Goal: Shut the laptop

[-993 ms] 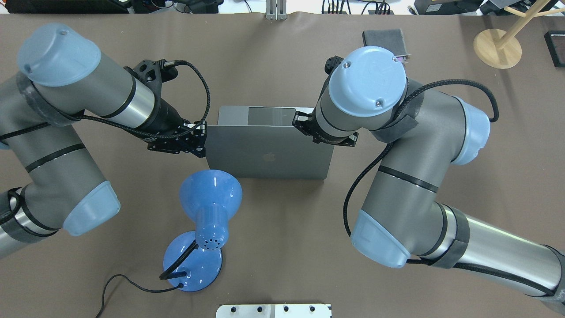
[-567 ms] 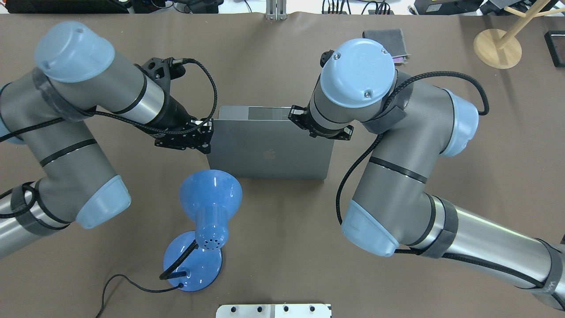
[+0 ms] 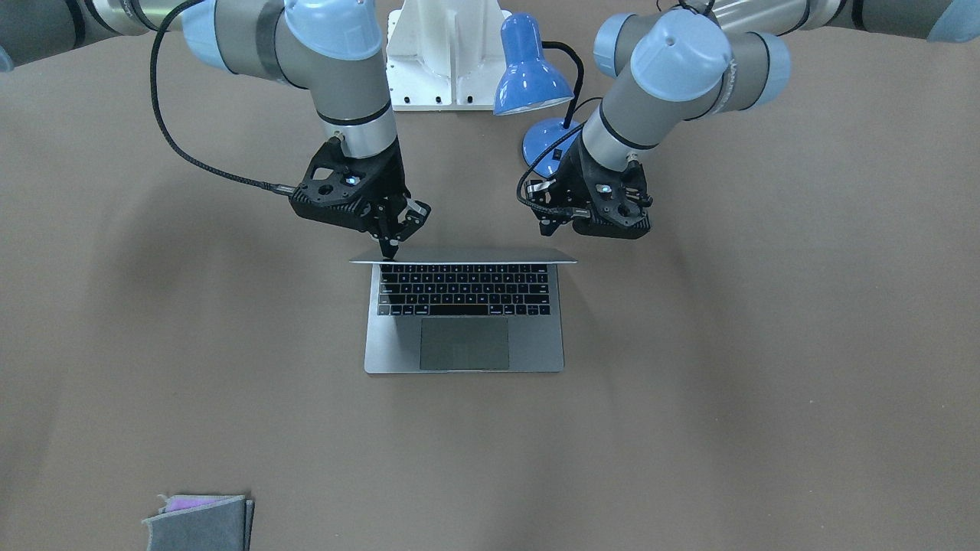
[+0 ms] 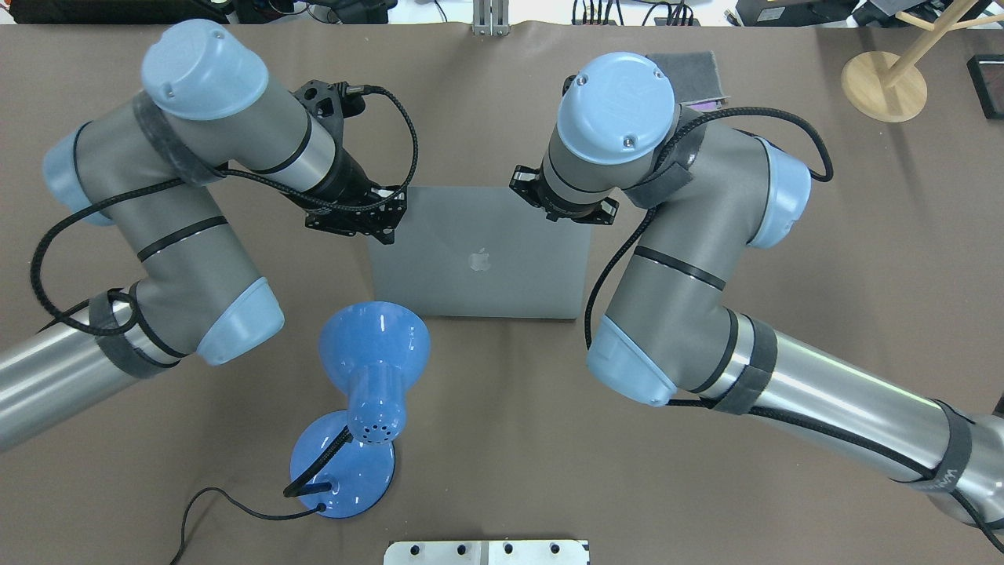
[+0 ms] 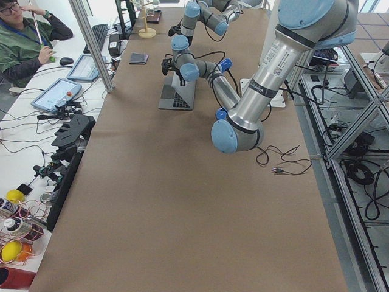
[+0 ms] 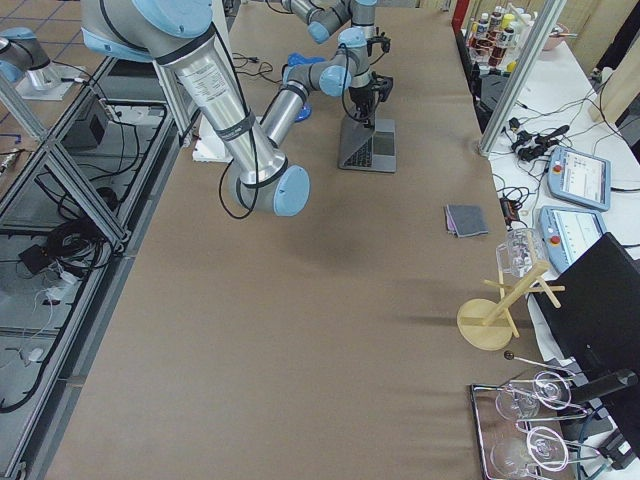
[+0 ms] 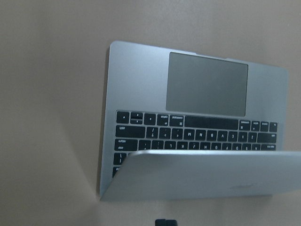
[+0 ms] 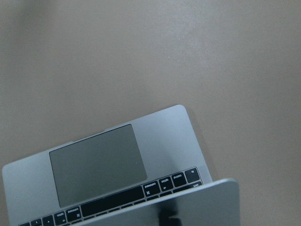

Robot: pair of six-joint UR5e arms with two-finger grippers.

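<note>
The space-grey laptop [image 3: 463,348] sits mid-table, part open, keyboard and trackpad facing away from me. From above only its lid with the apple logo [image 4: 478,259] shows. My right gripper [image 3: 389,249] is shut, its tip on the lid's top edge near one corner. In the right wrist view the dark fingertip rests on the lid [image 8: 197,202]. My left gripper [image 3: 553,223] hangs just behind the lid's other corner and looks shut. The left wrist view shows the back of the lid [image 7: 207,174] above the keyboard.
A blue desk lamp [image 4: 375,345] stands close to the laptop's hinge side, by my left arm. A grey folded cloth [image 4: 681,67] lies at the far right. A wooden stand [image 4: 884,85] is at the far right corner. A white mounting plate [image 3: 446,53] is at my base.
Both grippers moved forward, away from my base. The lid swung forward and down with them and now hides the base strip that showed beyond it from above.
</note>
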